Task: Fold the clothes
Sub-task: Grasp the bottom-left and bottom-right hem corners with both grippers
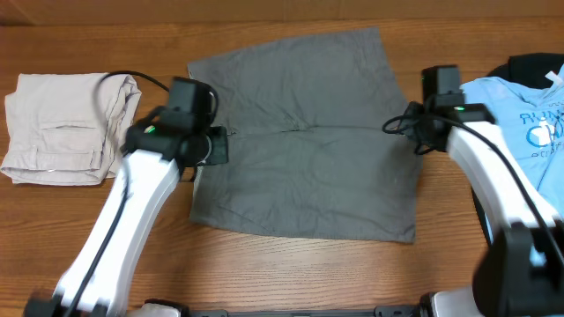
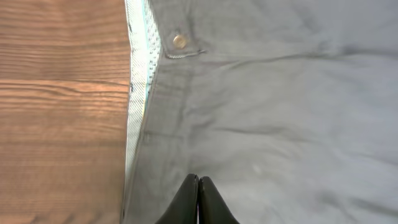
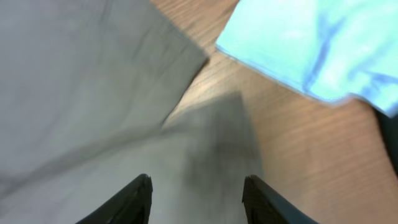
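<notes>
Grey shorts (image 1: 304, 141): spread flat on the bench (image 1: 264, 273), just right of the beige shorts (image 1: 62, 128) and not touching them; no fold made yet.
Left pincer (image 2: 199, 179): pressed together over the waistband (image 2: 140, 93), the edge nearest the beige shorts; no cloth visibly caught.
Right pincer (image 3: 197, 180): spread, nothing between its fingers, above the leg hems on the side farthest from the beige shorts.
Step in hand: probably the first fold, one leg laid over the other.
Grip: you should pinch both layers at matching corners, then lift level and together.
Hazard: blue shirt (image 1: 520, 114) lies farther still from the beige shorts; keep your right pincer off it.
</notes>
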You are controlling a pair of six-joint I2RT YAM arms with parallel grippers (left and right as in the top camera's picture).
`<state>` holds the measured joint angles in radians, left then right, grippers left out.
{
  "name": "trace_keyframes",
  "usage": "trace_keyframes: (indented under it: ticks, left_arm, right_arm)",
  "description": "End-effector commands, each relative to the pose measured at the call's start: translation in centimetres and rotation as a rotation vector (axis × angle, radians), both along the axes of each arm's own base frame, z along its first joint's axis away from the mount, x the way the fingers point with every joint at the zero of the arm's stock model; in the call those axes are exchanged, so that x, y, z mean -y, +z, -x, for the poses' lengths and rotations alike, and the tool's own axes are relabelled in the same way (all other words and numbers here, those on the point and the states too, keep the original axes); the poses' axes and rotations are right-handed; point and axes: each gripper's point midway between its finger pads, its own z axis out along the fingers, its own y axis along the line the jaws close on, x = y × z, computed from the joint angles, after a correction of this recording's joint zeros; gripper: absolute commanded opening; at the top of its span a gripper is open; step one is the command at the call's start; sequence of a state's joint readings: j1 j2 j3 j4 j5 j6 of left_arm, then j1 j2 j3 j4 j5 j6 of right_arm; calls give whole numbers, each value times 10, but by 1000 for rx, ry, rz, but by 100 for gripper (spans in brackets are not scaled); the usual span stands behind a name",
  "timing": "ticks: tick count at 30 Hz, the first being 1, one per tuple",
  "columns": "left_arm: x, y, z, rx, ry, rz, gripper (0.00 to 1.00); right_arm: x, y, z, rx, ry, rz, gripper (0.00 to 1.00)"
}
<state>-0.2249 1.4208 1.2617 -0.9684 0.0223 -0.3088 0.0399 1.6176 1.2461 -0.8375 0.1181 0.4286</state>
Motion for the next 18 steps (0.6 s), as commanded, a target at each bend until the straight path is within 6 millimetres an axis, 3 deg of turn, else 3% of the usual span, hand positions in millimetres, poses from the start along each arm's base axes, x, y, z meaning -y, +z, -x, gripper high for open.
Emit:
trace_keyframes:
  ticks: [1,5,10,13,15,18]
  left_arm:
    - [4,22,24,-2,27,78,8]
    - [-3,27,56,-61,48,72,14]
    - [-8,15,77,-156,56,50,24]
    - [-5,1,85,-204,48,65,49]
    - [-3,-9,88,-227,44,71,48]
    - [-3,-27,91,-258,43,71,37]
  right_arm:
    - [-22,35,25,7,4,-153,51]
    - [-31,35,72,-136,-18,-218,51]
    - [-33,15,117,-325,-109,-235,51]
    - [-32,-5,140,-416,-135,-230,51]
    - [-31,-21,154,-468,-179,-231,50]
    - [-32,-46,175,-537,-226,-236,50]
